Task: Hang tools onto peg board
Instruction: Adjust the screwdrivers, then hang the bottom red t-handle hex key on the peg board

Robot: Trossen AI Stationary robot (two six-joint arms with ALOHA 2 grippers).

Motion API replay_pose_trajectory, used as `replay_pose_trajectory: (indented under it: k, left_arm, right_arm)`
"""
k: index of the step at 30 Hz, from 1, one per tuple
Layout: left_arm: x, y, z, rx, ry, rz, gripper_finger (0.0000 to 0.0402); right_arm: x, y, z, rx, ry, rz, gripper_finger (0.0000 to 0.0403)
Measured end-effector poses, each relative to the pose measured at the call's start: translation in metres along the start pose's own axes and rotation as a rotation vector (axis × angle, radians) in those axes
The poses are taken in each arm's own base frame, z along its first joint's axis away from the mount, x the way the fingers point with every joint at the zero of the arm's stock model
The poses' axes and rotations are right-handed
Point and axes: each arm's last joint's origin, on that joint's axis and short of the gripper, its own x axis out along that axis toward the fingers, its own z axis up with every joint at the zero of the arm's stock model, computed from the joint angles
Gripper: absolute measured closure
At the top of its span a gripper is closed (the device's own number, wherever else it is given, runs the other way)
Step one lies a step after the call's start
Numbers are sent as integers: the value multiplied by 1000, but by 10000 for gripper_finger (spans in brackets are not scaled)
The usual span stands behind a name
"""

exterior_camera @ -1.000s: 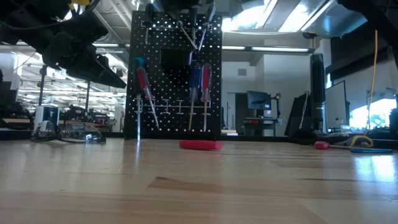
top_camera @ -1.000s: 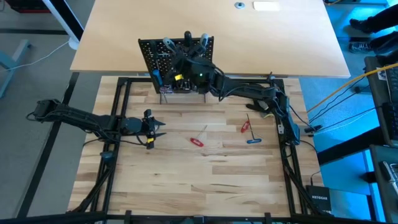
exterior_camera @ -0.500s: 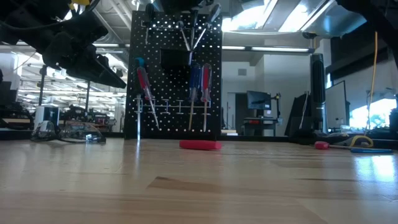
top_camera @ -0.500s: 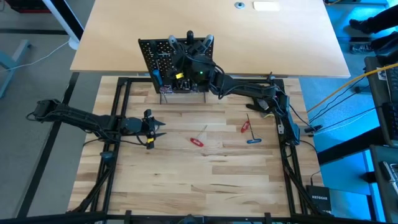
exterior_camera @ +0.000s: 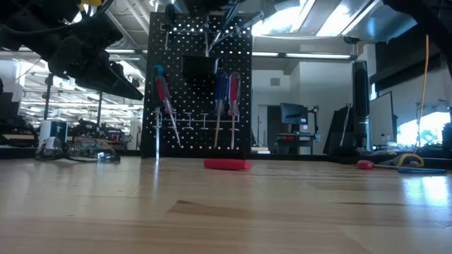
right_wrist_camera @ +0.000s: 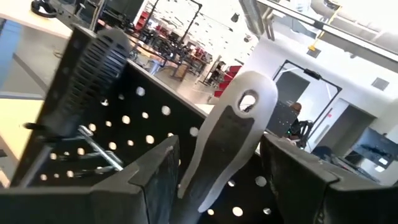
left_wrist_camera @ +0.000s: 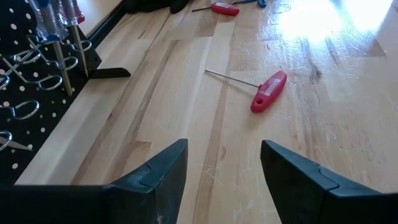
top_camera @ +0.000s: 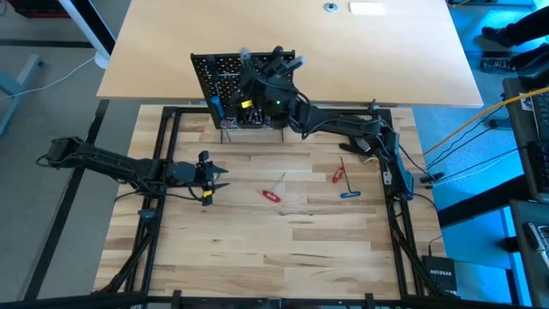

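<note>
The peg board is half hidden by the right fingers, pinching a pale-handled tool.

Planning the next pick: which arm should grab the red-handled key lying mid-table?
Left, probably. The left gripper hovers part open well short of the red-handled key, which lies right ahead in its wrist view. The right gripper is up at the peg board, holding a tool handle.

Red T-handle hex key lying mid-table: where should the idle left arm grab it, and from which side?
Grip the red T-handle hex key across its chunky red handle, coming straight down from above. It lies flat on the pale wooden tabletop; the thin silver shaft offers little purchase. The left tool, part open, hovers well to the left of it.
</note>
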Motion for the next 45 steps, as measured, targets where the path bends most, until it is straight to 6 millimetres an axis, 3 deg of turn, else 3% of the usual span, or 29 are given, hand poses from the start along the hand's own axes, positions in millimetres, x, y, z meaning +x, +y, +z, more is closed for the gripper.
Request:
replay_pose_trajectory:
  k: [10, 16, 20, 24, 27, 33, 38, 41, 45]
  left_arm:
    - [0, 0, 0, -1, 0, 0, 208]
    - [0, 0, 0, 0, 1, 0, 208]
    - [0, 0, 0, -2, 3, 0, 208]
    - [0, 0, 0, -4, 3, 0, 208]
    - [0, 0, -1, -6, 6, -1, 208]
    - [0, -1, -1, -22, 7, -9, 208]
    - [0, -1, -1, -23, 5, -9, 208]
    - [0, -1, 0, -25, -1, -9, 208]
    - [0, -1, 1, -35, -6, -16, 208]
  right_arm:
    - [-11, 9, 7, -13, -21, 35, 178]
    - [-30, 17, 19, -47, -40, 62, 178]
    - [-53, 18, 33, -70, -36, 115, 178]
    - [-91, 17, 50, -95, -17, 229, 178]
    - [-114, 10, 52, -101, 54, 328, 178]
    - [-147, -10, 33, -74, 313, 608, 178]
    - [-181, 13, 2, -186, 522, 832, 178]
    - [-199, 34, -21, -271, 568, 839, 178]
    - [-225, 47, -48, -335, 590, 649, 178]
